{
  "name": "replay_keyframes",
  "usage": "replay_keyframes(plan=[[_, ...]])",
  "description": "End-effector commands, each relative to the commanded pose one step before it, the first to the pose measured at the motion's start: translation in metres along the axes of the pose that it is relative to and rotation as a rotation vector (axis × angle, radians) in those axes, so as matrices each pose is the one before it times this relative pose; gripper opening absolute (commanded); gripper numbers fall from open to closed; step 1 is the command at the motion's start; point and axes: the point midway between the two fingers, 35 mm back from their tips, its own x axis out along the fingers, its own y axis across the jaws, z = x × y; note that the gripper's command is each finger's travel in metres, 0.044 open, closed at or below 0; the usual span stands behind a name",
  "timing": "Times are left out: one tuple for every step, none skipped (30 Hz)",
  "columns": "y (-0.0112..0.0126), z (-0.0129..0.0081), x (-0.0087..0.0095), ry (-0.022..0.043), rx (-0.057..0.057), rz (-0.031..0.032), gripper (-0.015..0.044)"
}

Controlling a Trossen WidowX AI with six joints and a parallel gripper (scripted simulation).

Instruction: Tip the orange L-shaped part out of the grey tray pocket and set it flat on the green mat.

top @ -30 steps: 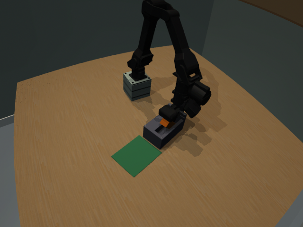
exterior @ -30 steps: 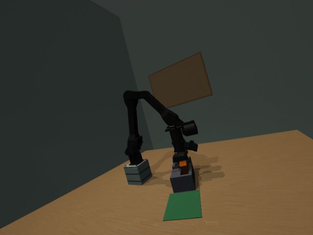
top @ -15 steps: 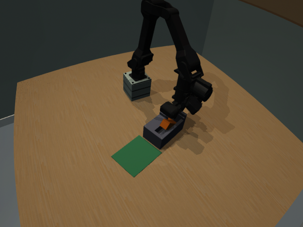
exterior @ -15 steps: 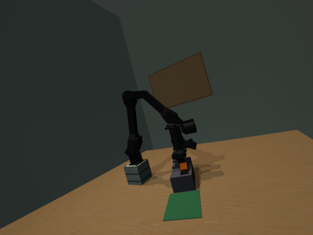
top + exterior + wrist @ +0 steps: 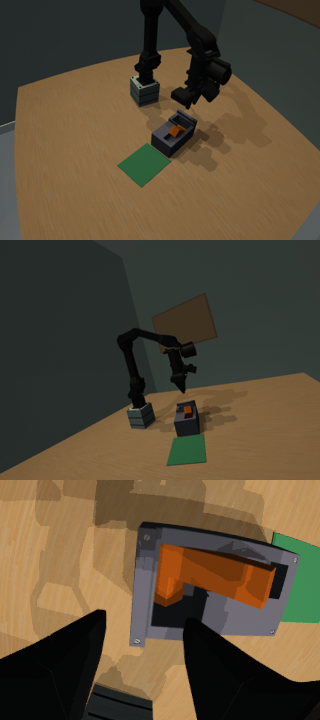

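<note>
The orange L-shaped part (image 5: 176,130) (image 5: 187,411) (image 5: 214,574) sits tilted in the pocket of the grey tray (image 5: 162,142) (image 5: 186,427) (image 5: 143,600). Its L-shaped end is down at the far side, and its straight end is tipped up above the rim on the side nearer the mat. My gripper (image 5: 189,105) (image 5: 183,391) (image 5: 146,623) hangs above the tray's far end, well clear of the part, fingers partly apart with nothing between them. The green mat (image 5: 143,165) (image 5: 187,450) (image 5: 300,587) lies flat against the tray's near end.
The arm's base block (image 5: 144,90) (image 5: 140,415) (image 5: 120,716) stands on the wooden table behind and left of the tray. A brown panel (image 5: 184,322) hangs on the back wall. The arm casts shadows to the right of the tray.
</note>
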Motion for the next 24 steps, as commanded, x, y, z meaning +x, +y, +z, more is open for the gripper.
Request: replay_keyframes(plan=[[-0.001, -0.00202, -0.00757, 0.00696, -0.0055, -0.00054, 0.018], [0.0, 0.0, 0.0, 0.0, 0.0, 0.0, 0.018], [0.0, 0.0, 0.0, 0.0, 0.0, 0.0, 0.018], [0.0, 0.0, 0.0, 0.0, 0.0, 0.0, 0.018], [0.0, 0.0, 0.0, 0.0, 0.0, 0.0, 0.018], [0.0, 0.0, 0.0, 0.0, 0.0, 0.0, 0.018], [0.0, 0.0, 0.0, 0.0, 0.0, 0.0, 0.018], [0.00069, -0.002, 0.00378, 0.00857, 0.005, 0.0022, 0.018], [0.0, 0.0, 0.0, 0.0, 0.0, 0.0, 0.018], [0.0, 0.0, 0.0, 0.0, 0.0, 0.0, 0.018], [0.0, 0.0, 0.0, 0.0, 0.0, 0.0, 0.018], [0.0, 0.0, 0.0, 0.0, 0.0, 0.0, 0.018], [0.0, 0.0, 0.0, 0.0, 0.0, 0.0, 0.018], [0.0, 0.0, 0.0, 0.0, 0.0, 0.0, 0.018], [0.0, 0.0, 0.0, 0.0, 0.0, 0.0, 0.018], [0.0, 0.0, 0.0, 0.0, 0.0, 0.0, 0.018], [0.0, 0.0, 0.0, 0.0, 0.0, 0.0, 0.018], [0.0, 0.0, 0.0, 0.0, 0.0, 0.0, 0.018], [0.0, 0.0, 0.0, 0.0, 0.0, 0.0, 0.018], [0.0, 0.0, 0.0, 0.0, 0.0, 0.0, 0.018], [0.0, 0.0, 0.0, 0.0, 0.0, 0.0, 0.018], [0.0, 0.0, 0.0, 0.0, 0.0, 0.0, 0.018], [0.0, 0.0, 0.0, 0.0, 0.0, 0.0, 0.018], [0.0, 0.0, 0.0, 0.0, 0.0, 0.0, 0.018]])
